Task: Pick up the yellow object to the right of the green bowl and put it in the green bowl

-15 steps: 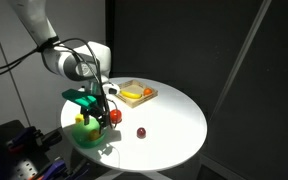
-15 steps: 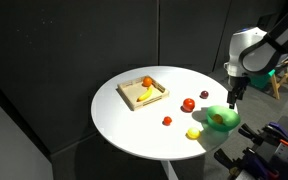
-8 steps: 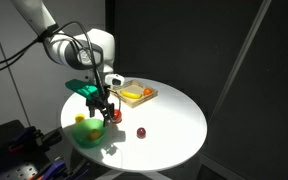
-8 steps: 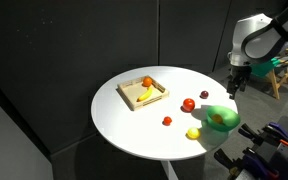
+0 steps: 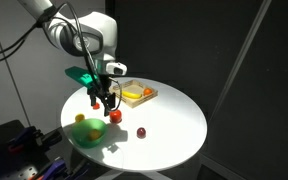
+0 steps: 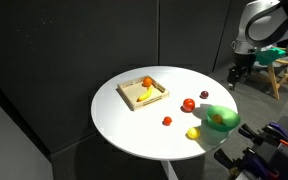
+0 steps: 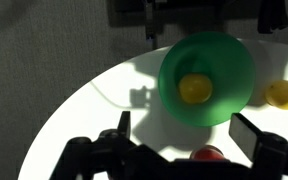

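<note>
The green bowl (image 5: 84,139) stands near the table edge; it also shows in the other exterior view (image 6: 228,123) and in the wrist view (image 7: 229,60). The small rounded yellow object (image 7: 195,88) lies inside the bowl, and it shows in both exterior views (image 5: 92,128) (image 6: 218,119). My gripper (image 5: 104,99) is open and empty. It hangs well above the table beside the bowl, as both the exterior view (image 6: 233,78) and the wrist view (image 7: 184,127) show.
A paler yellow ball (image 7: 283,94) lies just outside the bowl (image 6: 193,133). A red tomato-like piece (image 5: 115,116) sits below the gripper. A small dark red piece (image 5: 141,132) lies further out. A square wooden tray (image 5: 149,98) holds a banana-like piece and an orange one.
The gripper has risen from just over the bowl to well above the table, open. The yellow object stays in the bowl.
</note>
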